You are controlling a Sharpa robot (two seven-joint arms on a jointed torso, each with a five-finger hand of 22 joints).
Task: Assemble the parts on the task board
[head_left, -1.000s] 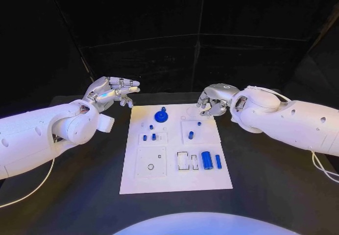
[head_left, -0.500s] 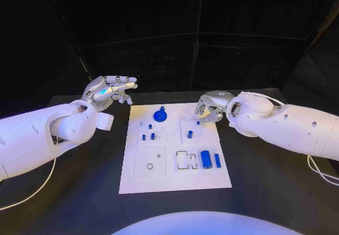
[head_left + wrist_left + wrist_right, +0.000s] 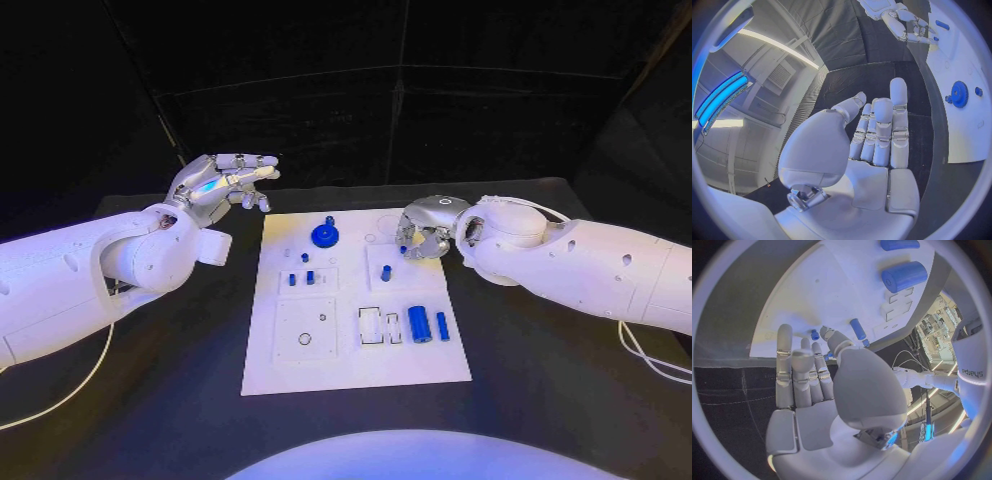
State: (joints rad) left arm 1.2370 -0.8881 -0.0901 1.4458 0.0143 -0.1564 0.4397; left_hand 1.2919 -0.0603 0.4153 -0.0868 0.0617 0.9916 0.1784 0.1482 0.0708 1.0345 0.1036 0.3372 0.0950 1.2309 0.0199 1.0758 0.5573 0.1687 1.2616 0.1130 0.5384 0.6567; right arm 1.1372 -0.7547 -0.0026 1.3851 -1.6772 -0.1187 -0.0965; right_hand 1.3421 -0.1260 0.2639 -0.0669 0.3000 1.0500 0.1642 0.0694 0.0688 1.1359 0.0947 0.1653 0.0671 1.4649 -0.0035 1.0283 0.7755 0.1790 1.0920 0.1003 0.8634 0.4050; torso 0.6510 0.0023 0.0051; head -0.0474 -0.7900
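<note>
The one word I can read is "sharpa", in dark letters running across the robot's white chest point(image 3: 971, 371), seen from the right wrist. The task board point(image 3: 355, 368) bears no lettering I can make out.

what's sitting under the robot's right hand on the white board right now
Under the right hand lies the task board's far right corner, with a small blue peg near its fingertips. Whatever lies directly beneath the palm is covered.
</note>
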